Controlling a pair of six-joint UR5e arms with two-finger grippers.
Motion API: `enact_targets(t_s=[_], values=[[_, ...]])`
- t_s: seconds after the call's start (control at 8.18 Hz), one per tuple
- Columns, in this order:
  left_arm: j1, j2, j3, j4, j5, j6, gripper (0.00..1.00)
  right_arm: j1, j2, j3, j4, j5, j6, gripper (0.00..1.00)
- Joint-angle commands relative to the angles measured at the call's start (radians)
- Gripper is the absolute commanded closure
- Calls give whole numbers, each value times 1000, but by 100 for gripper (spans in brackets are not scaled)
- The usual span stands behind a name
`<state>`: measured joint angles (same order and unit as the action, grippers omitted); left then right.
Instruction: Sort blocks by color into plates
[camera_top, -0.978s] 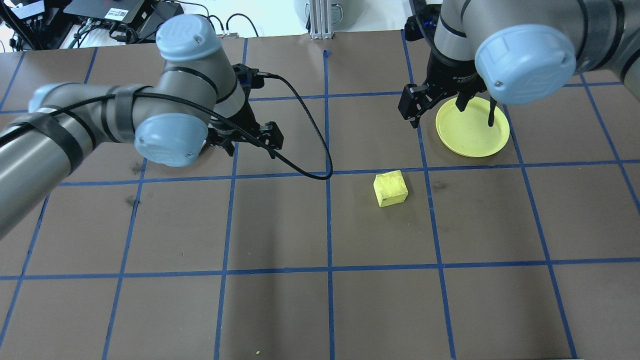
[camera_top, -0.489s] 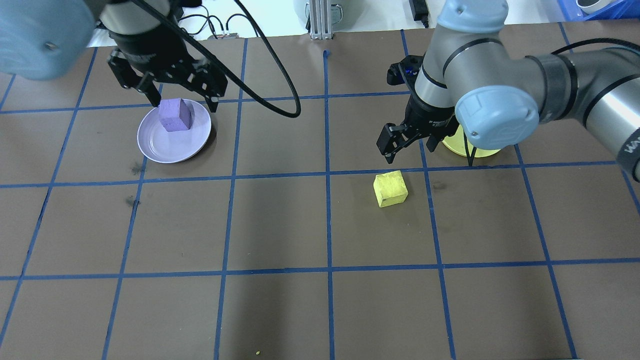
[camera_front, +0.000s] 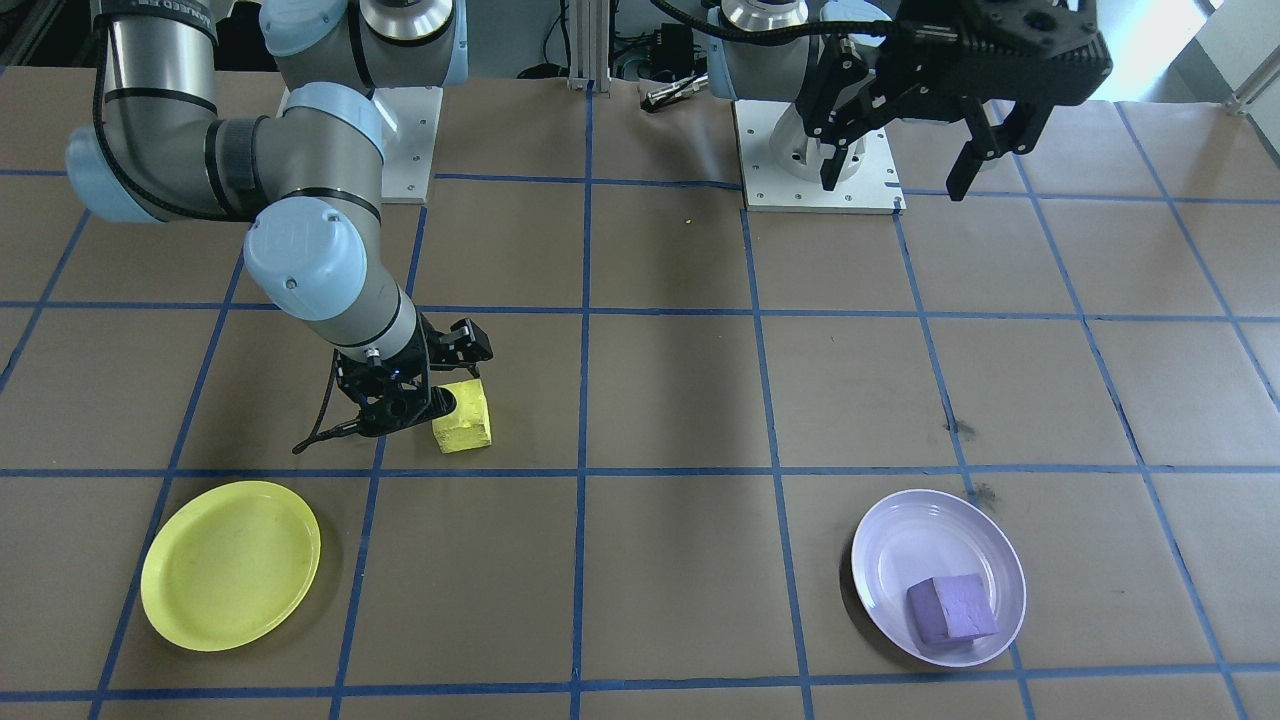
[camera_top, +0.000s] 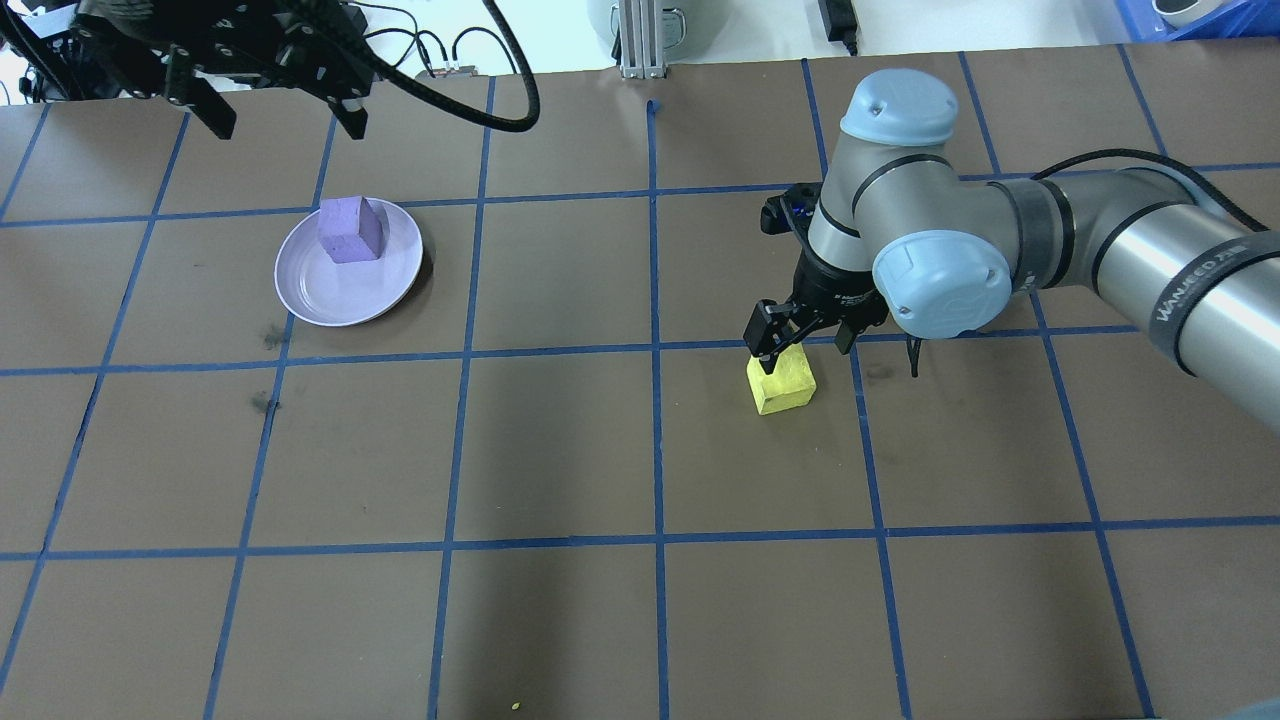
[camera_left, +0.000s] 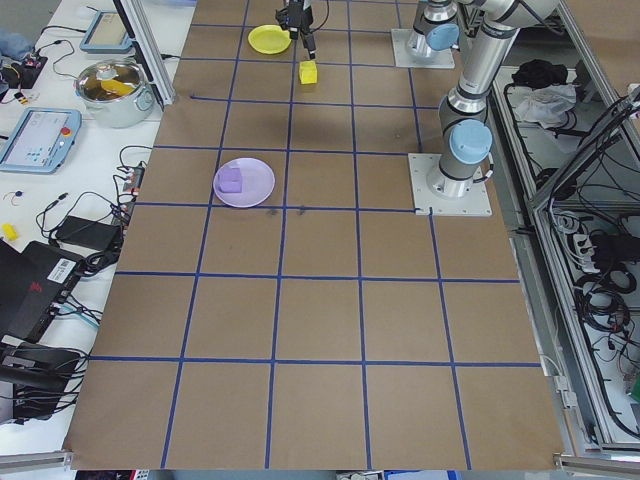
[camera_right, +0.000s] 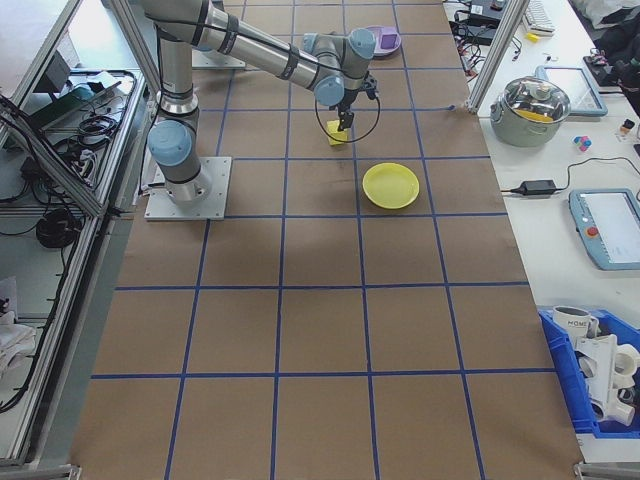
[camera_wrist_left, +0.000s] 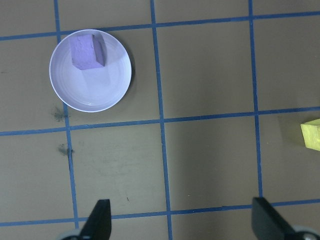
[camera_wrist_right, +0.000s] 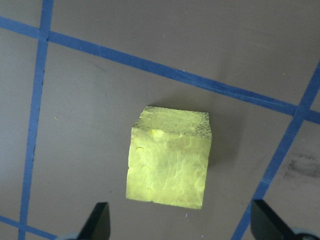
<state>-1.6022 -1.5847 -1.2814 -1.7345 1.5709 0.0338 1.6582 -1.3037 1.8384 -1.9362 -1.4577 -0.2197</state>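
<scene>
R gripper hangs spread right over the rough yellow foam cube, fingers apart to straddle it. Round yellow plastic plate waits near that cube. L gripper, spread & empty, rising well away from it.

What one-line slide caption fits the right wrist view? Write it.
Open right claw poised above the small rough yellow foam cube on the brown blue-taped table.

Hidden and cropped parts

In the overhead view we see the right arm covering the yellow plate entirely; the left wrist view crops the yellow block at its right edge, and both fingertips at the bottom.
</scene>
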Motion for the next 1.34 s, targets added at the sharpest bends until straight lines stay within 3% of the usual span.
enact_targets(t_s=[0.0,0.73,0.86,0.98,1.22], values=[[71,67,-10,1,1,3,0,2,98,2,-62,2,3,0],[70,80,-19,4,-3,-12,0,23,138,2,-64,4,6,0],[70,80,-19,4,-2,-12,0,23,147,2,-95,2,-3,38],[70,80,-19,4,-3,-14,0,23,149,1,-101,-3,-7,99],[70,80,-21,3,-2,-12,0,20,132,-19,-96,-13,-10,100]])
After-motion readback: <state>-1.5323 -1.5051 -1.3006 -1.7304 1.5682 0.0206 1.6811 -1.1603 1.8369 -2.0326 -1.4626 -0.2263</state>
